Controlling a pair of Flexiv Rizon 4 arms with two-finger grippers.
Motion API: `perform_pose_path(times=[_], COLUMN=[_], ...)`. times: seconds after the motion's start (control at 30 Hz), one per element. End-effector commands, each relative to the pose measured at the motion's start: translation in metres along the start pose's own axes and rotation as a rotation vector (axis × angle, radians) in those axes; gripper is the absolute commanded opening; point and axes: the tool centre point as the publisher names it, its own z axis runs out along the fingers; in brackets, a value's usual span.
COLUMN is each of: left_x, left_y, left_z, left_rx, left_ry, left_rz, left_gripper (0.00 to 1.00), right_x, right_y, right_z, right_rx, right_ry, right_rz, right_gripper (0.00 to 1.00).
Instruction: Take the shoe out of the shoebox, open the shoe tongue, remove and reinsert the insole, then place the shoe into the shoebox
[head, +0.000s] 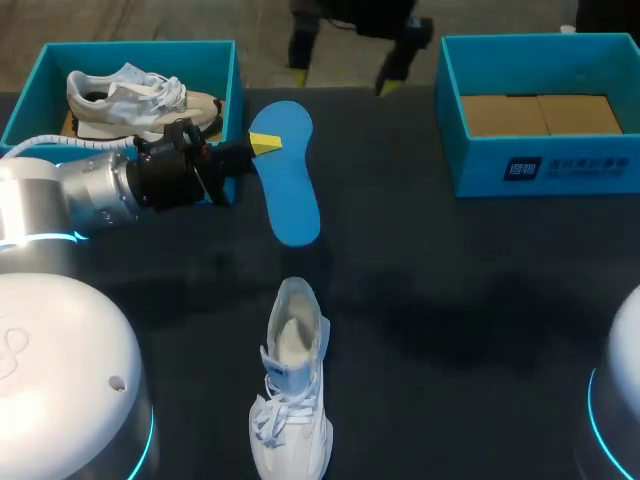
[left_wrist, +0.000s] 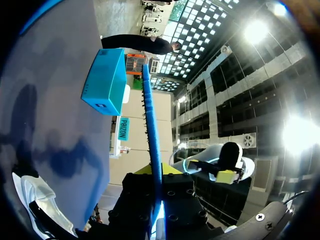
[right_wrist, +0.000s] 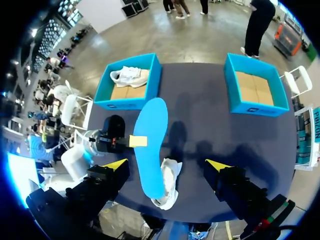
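Observation:
My left gripper (head: 262, 145) is shut on the forefoot of a blue insole (head: 288, 185), holding it above the table to the right of the left shoebox (head: 232, 70). In the left wrist view the insole (left_wrist: 150, 115) runs edge-on out from between the fingers of that gripper (left_wrist: 156, 172). A white shoe (head: 290, 395) lies on the table near the front, its tongue pulled open. My right gripper (right_wrist: 167, 165) hangs high above the table, wide open and holding nothing, with the shoe (right_wrist: 167, 182) and insole (right_wrist: 150, 145) far below it.
The left shoebox holds another white and beige shoe (head: 135, 95). A second teal shoebox (head: 540, 165) stands at the back right with only cardboard in it. Dark tabletop (head: 450, 300) lies between the shoe and that box.

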Motion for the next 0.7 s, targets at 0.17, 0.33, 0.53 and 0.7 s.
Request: perform_pose_path(times=[0.17, 0.33, 0.53, 0.7], left_x=[0.001, 0.001, 0.001, 0.001], left_y=[0.001, 0.001, 0.001, 0.001], left_z=[-0.001, -0.001, -0.001, -0.001], left_rx=[0.000, 0.000, 0.000, 0.000], left_ry=[-0.003, -0.003, -0.003, -0.003], left_rz=[0.000, 0.000, 0.000, 0.000], left_gripper=[0.00, 0.00, 0.00, 0.00], right_x=[-0.024, -0.026, -0.027, -0.023], right_y=[-0.002, -0.003, -0.004, -0.003], right_z=[0.016, 0.018, 0.021, 0.025], right_rx=[0.030, 0.056, 0.055, 0.056], right_ry=[1.010, 1.081, 1.154, 1.174], right_rz=[0.097, 0.110, 0.116, 0.123], right_gripper=[1.00, 1.00, 1.00, 1.00])
